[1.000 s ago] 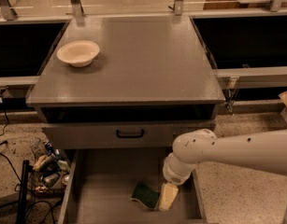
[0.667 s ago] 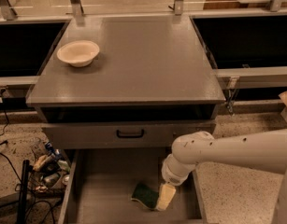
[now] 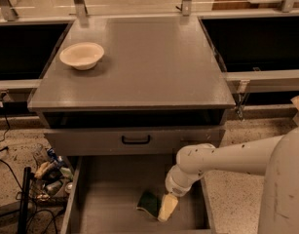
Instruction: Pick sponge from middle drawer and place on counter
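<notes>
Dark green sponge (image 3: 148,203) flat on the middle drawer (image 3: 110,189) floor near its front, touching and just left in view of the gripper (image 3: 165,208) low inside the drawer, gripper holding nothing, whether it is open impossible to tell, counter (image 3: 149,57) well above.

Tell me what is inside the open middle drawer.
The sponge lies on the middle drawer floor, with the gripper at its edge. The arm hides part of the floor.
</notes>
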You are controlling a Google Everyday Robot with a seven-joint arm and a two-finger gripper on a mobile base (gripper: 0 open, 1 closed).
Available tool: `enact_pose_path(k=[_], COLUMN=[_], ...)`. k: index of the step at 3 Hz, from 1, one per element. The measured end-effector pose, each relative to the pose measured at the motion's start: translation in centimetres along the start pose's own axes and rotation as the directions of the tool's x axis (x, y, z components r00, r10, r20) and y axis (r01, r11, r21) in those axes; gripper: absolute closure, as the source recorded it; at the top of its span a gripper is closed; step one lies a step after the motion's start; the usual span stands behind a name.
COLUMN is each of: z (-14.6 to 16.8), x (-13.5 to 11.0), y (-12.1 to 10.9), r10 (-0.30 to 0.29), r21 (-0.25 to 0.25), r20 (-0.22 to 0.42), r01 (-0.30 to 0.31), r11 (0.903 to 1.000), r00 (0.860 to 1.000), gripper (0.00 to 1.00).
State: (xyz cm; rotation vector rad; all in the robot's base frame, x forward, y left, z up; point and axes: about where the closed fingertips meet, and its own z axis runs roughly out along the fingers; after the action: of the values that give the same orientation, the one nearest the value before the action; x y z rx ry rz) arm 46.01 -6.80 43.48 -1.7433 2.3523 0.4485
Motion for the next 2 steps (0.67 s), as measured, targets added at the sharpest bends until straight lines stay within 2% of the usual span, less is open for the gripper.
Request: enact_pose_path(k=[1,2], z=[0.0,1.9], x=[0.0,0.4], y=[0.0,0.1], r10=[0.0,0.02], r21=[0.0,-0.016], r20=[0.0,0.011], r01=[0.0,-0.02], r11=[1.0,0.9997], r00=[1.0,1.0], gripper=[0.0,0.0])
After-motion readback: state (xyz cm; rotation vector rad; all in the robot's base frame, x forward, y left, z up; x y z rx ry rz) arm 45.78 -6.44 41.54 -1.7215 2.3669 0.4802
